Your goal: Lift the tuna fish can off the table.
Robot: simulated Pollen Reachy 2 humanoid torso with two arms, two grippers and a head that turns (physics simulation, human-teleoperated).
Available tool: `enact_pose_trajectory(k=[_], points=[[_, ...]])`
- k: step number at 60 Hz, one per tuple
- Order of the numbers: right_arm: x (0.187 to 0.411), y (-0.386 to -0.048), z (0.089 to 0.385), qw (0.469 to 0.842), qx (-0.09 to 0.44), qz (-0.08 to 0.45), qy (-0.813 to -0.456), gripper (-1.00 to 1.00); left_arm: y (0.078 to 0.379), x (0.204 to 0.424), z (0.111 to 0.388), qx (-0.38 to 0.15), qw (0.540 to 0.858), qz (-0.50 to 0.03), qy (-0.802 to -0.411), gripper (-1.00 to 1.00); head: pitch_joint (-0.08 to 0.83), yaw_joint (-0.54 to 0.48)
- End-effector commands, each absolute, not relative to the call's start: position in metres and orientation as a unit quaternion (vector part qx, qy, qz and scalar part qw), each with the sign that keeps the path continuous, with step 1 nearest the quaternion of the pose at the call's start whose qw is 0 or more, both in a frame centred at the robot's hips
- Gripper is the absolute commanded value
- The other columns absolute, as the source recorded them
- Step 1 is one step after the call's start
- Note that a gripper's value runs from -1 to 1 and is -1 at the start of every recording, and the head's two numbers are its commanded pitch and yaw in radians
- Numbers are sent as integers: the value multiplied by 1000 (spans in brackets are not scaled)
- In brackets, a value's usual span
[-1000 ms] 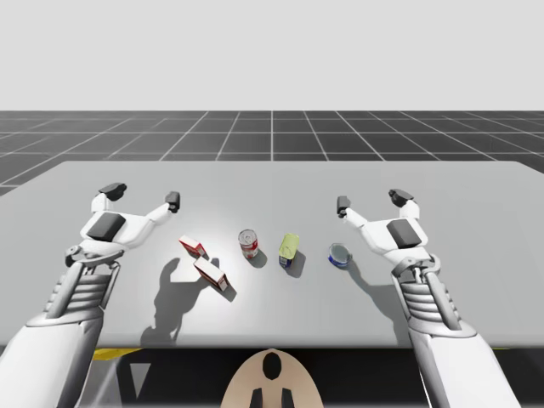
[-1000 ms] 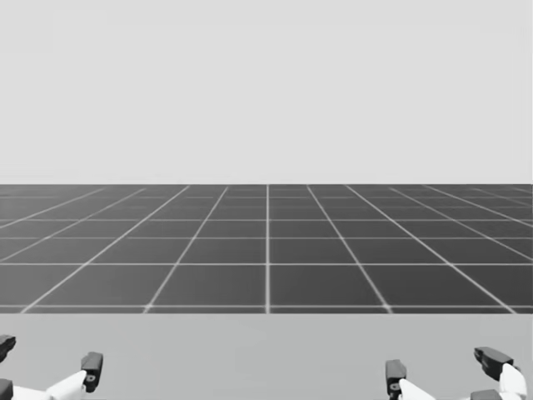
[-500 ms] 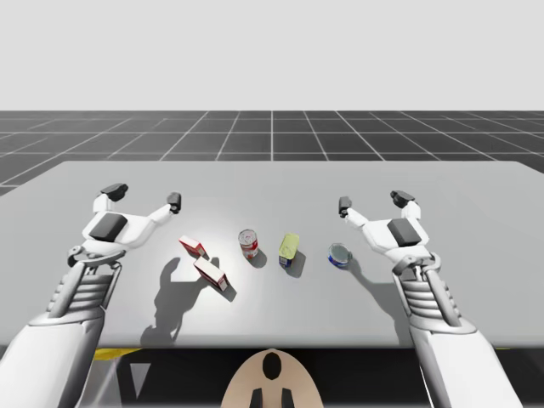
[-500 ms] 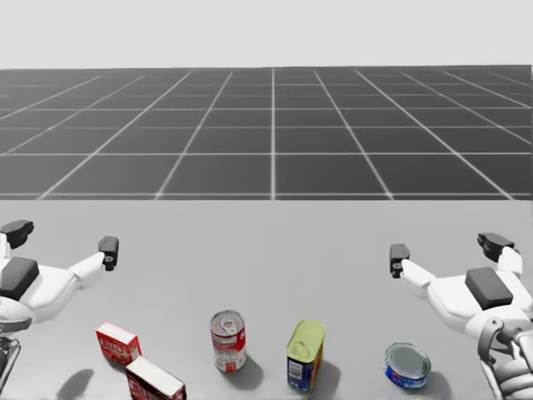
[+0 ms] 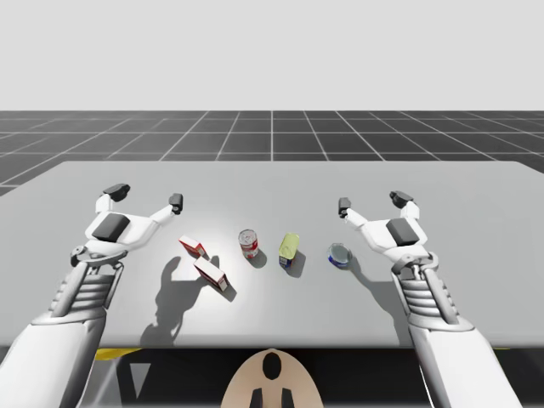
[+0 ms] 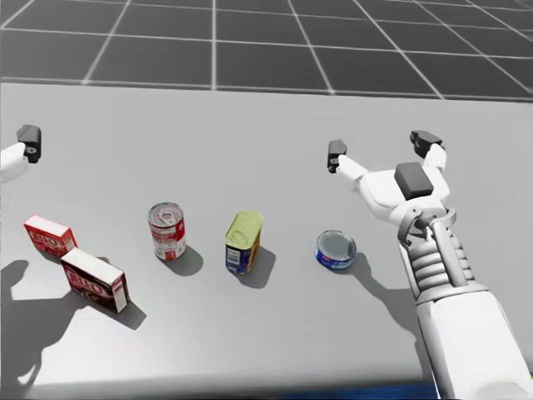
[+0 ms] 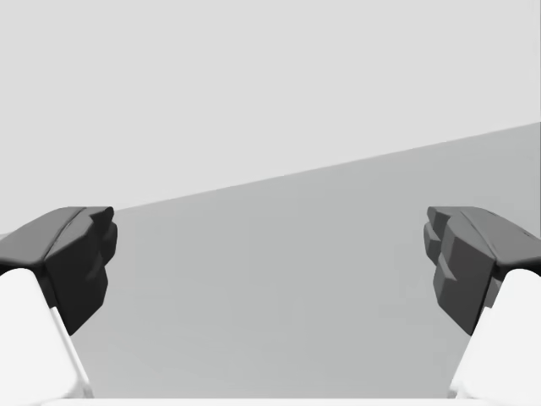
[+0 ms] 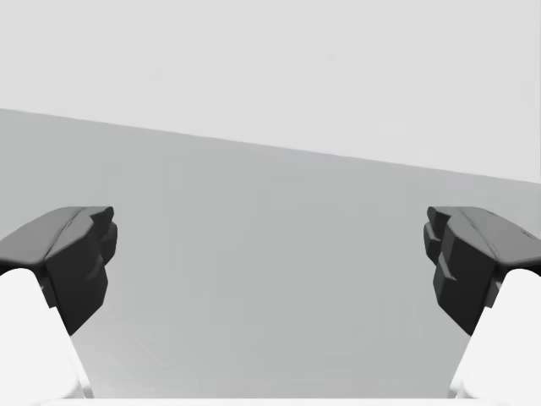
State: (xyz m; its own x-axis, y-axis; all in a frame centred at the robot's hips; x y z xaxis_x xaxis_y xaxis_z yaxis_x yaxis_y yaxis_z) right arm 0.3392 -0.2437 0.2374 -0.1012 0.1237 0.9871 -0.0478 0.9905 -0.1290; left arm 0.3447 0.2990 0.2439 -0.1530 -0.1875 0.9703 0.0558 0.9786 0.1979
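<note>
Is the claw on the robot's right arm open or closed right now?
Open. My right gripper has its fingers spread wide apart, with nothing between them.

Left arm (image 5: pixel 81 293) stretched forward, left gripper (image 5: pixel 146 196) with jaws spread wide, right arm (image 5: pixel 429 306) stretched forward well apart from it, right gripper (image 5: pixel 371 202) spread equally wide

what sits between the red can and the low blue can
The yellow-topped can stands between the red can and the low blue can, apart from both. The head view shows this, and the high view agrees.
</note>
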Motion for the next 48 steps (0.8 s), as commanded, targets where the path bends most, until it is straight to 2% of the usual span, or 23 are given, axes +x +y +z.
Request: enact_pose_trajectory(k=[1, 11, 18, 30, 37, 42, 48], points=[[340, -244, 236, 671, -25, 64, -738, -1000, 299, 345, 245, 42, 647, -94, -755, -1000, 612, -214], [340, -244, 236, 671, -25, 64, -738, -1000, 298, 345, 246, 39, 646, -93, -757, -1000, 668, -296], [341, -242, 236, 671, -24, 66, -738, -1000, 298, 345, 246, 39, 646, -93, -757, -1000, 699, -316], [337, -239, 241, 672, -9, 70, -737, -1000, 298, 345, 246, 39, 646, -93, -757, -1000, 702, -324], [325, -236, 241, 692, 30, 100, -714, -1000, 298, 344, 247, 36, 644, -94, -758, -1000, 695, -318], [310, -235, 243, 697, 31, 111, -708, -1000, 297, 344, 247, 36, 645, -95, -758, -1000, 694, -322], [288, -235, 243, 706, 42, 164, -688, -1000, 297, 345, 246, 36, 645, -95, -757, -1000, 696, -327]])
